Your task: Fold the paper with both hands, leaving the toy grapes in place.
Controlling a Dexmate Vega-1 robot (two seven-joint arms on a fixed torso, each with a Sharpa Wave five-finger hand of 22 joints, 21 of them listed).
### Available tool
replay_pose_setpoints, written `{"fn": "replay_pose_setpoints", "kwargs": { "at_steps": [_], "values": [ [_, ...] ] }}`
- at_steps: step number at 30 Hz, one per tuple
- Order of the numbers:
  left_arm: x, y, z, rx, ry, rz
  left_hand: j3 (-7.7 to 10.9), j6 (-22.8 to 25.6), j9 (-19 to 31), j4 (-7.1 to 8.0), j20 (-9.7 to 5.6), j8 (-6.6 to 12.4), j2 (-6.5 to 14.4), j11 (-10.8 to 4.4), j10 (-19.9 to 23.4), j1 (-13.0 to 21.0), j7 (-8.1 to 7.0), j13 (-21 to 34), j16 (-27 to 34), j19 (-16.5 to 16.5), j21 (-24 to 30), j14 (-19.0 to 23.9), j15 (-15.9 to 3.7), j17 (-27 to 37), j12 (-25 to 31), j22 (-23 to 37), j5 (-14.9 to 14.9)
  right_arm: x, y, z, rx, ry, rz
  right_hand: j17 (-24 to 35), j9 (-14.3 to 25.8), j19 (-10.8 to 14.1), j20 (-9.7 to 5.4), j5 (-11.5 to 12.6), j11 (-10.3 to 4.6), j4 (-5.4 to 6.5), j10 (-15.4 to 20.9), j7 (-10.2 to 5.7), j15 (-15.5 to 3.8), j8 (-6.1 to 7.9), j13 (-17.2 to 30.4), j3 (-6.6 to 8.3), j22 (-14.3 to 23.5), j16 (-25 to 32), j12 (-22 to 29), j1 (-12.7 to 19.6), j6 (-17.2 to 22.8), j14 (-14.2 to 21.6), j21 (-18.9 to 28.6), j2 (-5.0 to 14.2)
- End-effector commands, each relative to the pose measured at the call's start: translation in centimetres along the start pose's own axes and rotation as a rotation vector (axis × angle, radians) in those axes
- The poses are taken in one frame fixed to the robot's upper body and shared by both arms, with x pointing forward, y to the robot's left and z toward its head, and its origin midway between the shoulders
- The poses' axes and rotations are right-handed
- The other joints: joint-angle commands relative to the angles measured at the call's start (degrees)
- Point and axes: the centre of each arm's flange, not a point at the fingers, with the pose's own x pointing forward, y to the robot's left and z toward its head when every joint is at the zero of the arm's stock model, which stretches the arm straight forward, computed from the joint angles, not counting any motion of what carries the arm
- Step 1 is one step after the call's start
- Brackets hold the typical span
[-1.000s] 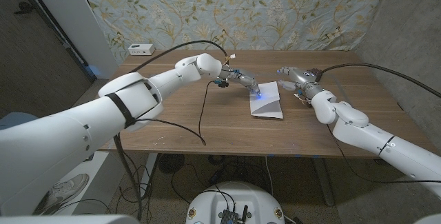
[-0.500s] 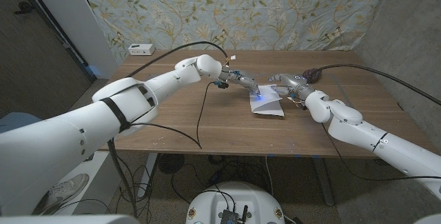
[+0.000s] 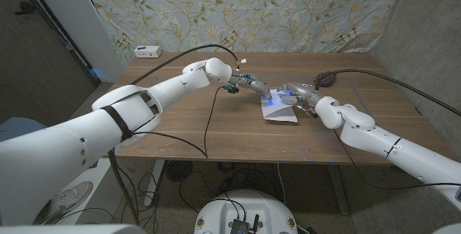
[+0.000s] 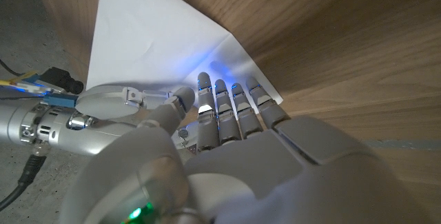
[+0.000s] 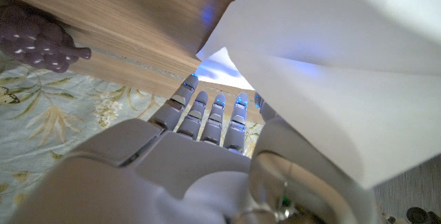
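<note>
Both robot hands meet on the paper

White paper, purple toy grapes, floral backdrop

A wooden table stands against a floral backdrop of pale blue with yellow leaves. A small white box sits at its far left corner. Cables trail on the dim floor beneath.
</note>
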Motion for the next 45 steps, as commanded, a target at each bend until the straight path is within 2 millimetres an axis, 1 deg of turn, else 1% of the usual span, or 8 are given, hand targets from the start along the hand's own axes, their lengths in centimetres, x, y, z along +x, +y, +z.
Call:
{"fn": "replay_pose_setpoints", "kwargs": {
  "at_steps": [1, 4, 14, 24, 28, 34, 40, 45],
  "values": [
    [-1.5, 0.7, 0.6, 0.028, -0.026, 0.104, -1.83, -0.8, 0.1, -0.1, 0.64, -0.44, -1.9, 0.02, 0.0, -1.2, -1.02, 0.1, 0.6, 0.9, 0.2, 0.9, 0.33, 0.2, -0.1, 0.3, -0.9, 0.0, 0.5, 0.2, -0.014, -0.004, 0.036, 0.1, 0.1, 0.5, 0.3, 0.1, 0.24, 0.24, 0.6, 0.25, -2.95, 0.32, 0.1, 0.47, 0.2, 0.2, 0.2, 0.8, 0.5, 0.6, -0.2, -0.2],
    [-2.4, 0.9, 0.7, 0.045, -0.031, 0.148, -3.66, -3.3, 0.0, -0.95, 0.86, -0.98, -3.6, -0.32, -0.3, -2.0, -2.38, 0.1, 0.7, 1.2, 0.3, 1.6, 0.28, 0.1, -0.3, 0.3, -1.7, 0.0, 0.5, 0.2, -0.013, -0.005, 0.038, 0.1, 0.1, 0.5, 0.32, 0.1, 0.32, 0.24, 0.5, 0.3, -2.89, 0.27, 0.1, 0.48, 0.2, 0.2, 0.2, 0.9, 0.5, 0.6, -0.2, -0.32],
    [-5.3, 0.5, 0.9, 0.127, -0.023, 0.242, -7.73, -17.8, -0.4, -3.41, 3.12, -1.47, -5.2, -1.88, -6.8, -0.7, -7.99, 0.2, 0.3, 1.0, 0.0, 0.8, 0.49, 0.3, -1.3, 0.4, -5.0, 0.3, 0.6, 0.5, -0.016, -0.014, 0.042, 0.1, 0.1, 0.6, 0.41, 0.0, 0.34, 0.26, 0.6, 0.41, -2.8, 0.1, 0.1, 0.5, 0.2, 0.2, 0.0, 1.0, 0.5, 0.6, -0.2, -0.59],
    [-7.9, -1.1, 1.8, 0.38, 0.061, 0.263, -10.38, -23.1, -0.6, -4.33, -0.08, -0.69, -8.5, -7.28, -12.1, 3.1, -12.5, 0.1, -0.1, -0.8, -0.8, -4.4, -2.69, 0.3, -1.2, 0.2, -7.3, 0.5, -0.2, 1.0, -0.021, -0.02, 0.053, 0.1, 0.1, 0.8, 0.62, -0.1, 0.48, 0.34, 1.0, 0.71, -2.5, 0.1, 0.1, 0.34, 0.2, 0.5, 0.0, 1.0, 1.2, 1.3, -0.1, -0.91],
    [-8.6, -1.7, 2.0, 0.455, 0.085, 0.259, -11.08, -24.1, -0.6, -4.48, -0.29, -0.57, -9.8, -7.44, -13.7, 4.4, -12.82, 0.1, -0.3, -1.6, -1.1, -6.4, -3.08, 0.3, -1.3, 0.2, -7.3, 0.7, -0.3, 1.0, -0.016, -0.015, 0.066, 0.1, 0.1, 1.0, 0.61, -0.2, 0.44, 0.48, 1.2, 0.84, -2.52, 0.0, 0.1, 0.23, 0.2, 0.7, -0.1, 0.9, 1.2, 1.9, -0.1, -0.94],
    [-9.4, -2.8, 2.7, 0.577, 0.105, 0.248, -13.39, -26.5, -0.6, -4.4, -0.84, -0.5, -14.7, -7.52, -16.9, 6.8, -13.67, 0.1, -0.2, -2.9, -1.3, -9.6, -2.7, 0.4, -1.3, 0.2, -6.6, 1.0, -0.2, 0.8, -0.008, 0.0, 0.084, 0.2, 0.1, 1.1, 0.72, -0.2, 0.47, 0.59, 1.2, 0.91, -2.46, -0.07, 0.1, 0.07, 0.2, 0.8, -0.2, 0.8, 1.3, 1.9, -0.1, -1.05],
    [-9.8, -4.0, 3.8, 0.711, 0.115, 0.243, -14.53, -28.9, -0.6, -4.1, -0.61, -0.81, -16.6, -6.49, -19.4, 8.2, -14.11, 0.1, -0.3, -4.0, -1.4, -12.0, -2.24, 0.4, -1.5, 0.2, -5.9, 1.1, -0.2, 0.7, 0.006, 0.005, 0.099, 0.2, 0.1, 1.1, 0.77, -0.3, 0.52, 0.76, 1.2, 0.93, -2.46, -0.19, 0.1, -0.11, 0.2, 0.8, -0.3, 0.6, 1.2, 1.9, -0.1, -1.11],
    [-9.7, -4.7, 3.9, 0.744, 0.109, 0.24, -15.5, -31.9, -0.6, -3.87, -0.54, -1.05, -17.9, -7.13, -21.3, 9.9, -14.39, 0.2, -0.1, -4.6, -1.4, -13.6, -1.91, 0.5, -1.3, 0.2, -5.2, 1.1, -0.2, 0.5, 0.028, 0.006, 0.107, 0.2, 0.1, 1.2, 0.8, -0.3, 0.53, 0.87, 1.3, 0.99, -2.36, -0.3, 0.1, -0.24, 0.2, 0.8, -0.3, 0.5, 1.2, 2.0, -0.1, -1.15]
  ]
}}
